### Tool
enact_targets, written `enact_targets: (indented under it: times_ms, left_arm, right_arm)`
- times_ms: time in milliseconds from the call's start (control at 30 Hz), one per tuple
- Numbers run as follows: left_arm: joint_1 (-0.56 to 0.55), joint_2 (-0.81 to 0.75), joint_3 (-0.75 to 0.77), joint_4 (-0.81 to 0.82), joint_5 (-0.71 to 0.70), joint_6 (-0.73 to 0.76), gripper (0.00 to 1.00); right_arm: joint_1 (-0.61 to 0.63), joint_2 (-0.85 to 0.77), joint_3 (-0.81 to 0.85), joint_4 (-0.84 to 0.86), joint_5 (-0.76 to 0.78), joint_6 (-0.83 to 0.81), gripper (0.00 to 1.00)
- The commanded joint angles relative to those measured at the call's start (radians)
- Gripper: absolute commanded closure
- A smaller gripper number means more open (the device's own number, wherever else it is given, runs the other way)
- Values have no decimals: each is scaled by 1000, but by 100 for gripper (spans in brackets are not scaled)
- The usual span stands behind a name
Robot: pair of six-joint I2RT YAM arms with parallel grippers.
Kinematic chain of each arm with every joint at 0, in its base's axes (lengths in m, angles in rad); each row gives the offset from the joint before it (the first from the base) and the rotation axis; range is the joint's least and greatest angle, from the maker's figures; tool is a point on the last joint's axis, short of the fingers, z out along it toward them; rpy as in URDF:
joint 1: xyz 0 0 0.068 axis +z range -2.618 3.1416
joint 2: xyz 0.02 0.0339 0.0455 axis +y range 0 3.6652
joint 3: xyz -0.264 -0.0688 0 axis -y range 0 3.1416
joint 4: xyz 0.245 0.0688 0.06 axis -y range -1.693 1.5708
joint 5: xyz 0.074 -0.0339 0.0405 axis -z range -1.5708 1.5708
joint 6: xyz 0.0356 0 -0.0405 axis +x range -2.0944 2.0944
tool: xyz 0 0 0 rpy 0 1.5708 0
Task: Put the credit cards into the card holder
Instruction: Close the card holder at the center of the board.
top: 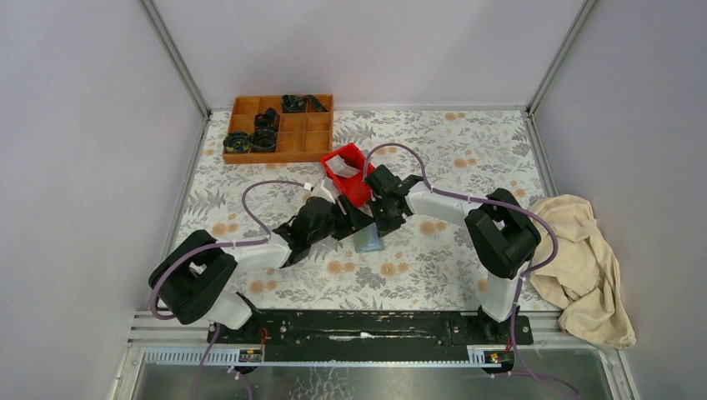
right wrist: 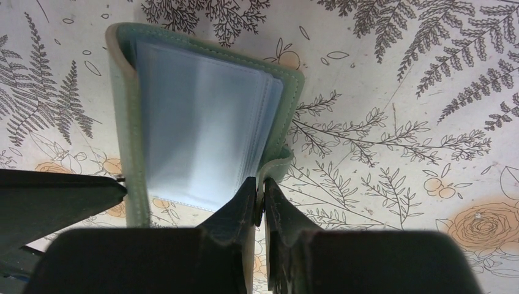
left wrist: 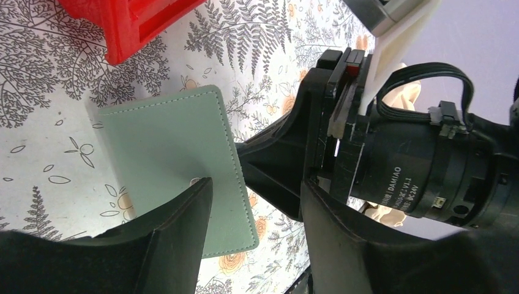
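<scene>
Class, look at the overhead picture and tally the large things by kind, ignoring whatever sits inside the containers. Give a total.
Robot arms: 2, left arm and right arm
Red plastic bin: 1
Wooden compartment tray: 1
Sage-green card holder: 1
Beige cloth: 1
Total: 6

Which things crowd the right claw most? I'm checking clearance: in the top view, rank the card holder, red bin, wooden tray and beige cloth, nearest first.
1. card holder: pinched in the right claw, mid-table.
2. red bin: just behind the claw, toward the back.
3. wooden tray: back-left corner.
4. beige cloth: at the table's right edge, beyond the right arm.
</scene>
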Motion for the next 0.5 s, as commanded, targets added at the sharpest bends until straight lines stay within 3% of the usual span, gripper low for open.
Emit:
enact_targets:
  times_ms: [0, 300, 467]
  left_arm:
    - [-9, 33, 25, 105, 42, -13, 37]
    - [-9, 96, 27, 169, 79, -37, 37]
    - [-10, 131, 24, 194, 97, -61, 37]
  right_arm:
    - [14, -4, 8, 1, -5, 15, 96]
    - [8, -32, -26, 3, 26, 27, 91]
    - [-1, -54, -47, 6, 47, 34, 80]
